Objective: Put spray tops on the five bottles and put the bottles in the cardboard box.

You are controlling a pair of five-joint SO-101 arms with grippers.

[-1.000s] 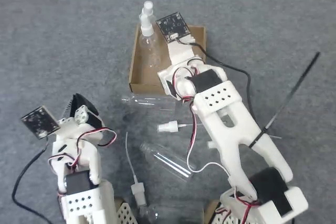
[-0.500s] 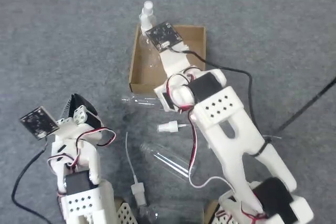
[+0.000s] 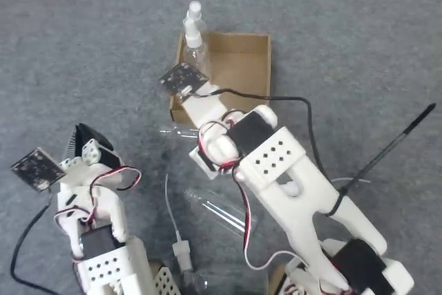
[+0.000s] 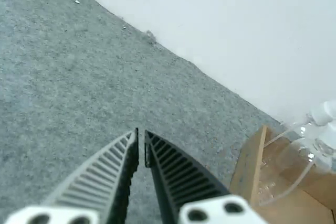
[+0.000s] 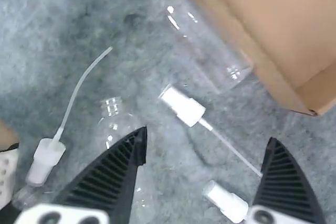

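– Hands first. How does the right hand [image 5: 207,136] stand?
– Spread wide and empty, hanging over a spray top [image 5: 182,106] that lies flat on the tabletop [image 5: 52,14], its thin tube trailing towards one finger [image 5: 281,182].
– So the step is picking up that top?
– I'd judge not; the hand is moving on past it, towards the bare bottle under the other finger. Come down so the grip closes across the white cap, not the tube, which would likely bend or slip out.
– Anything crowding it?
– A second top [image 5: 226,200] lies near that same finger, and a bare bottle [image 5: 113,114] sits under the other finger [image 5: 113,177]. Close narrowly enough to miss both tops.
– Where would the top go?
– Probably onto that bare bottle. It may roll, so something should steady it.
– The left hand [image 4: 140,132]?
– Closed on nothing, well off to the side. It looks free to hold that bottle.
– And the finished ones?
– Two capped bottles [image 3: 195,39] stand at a corner of the box.
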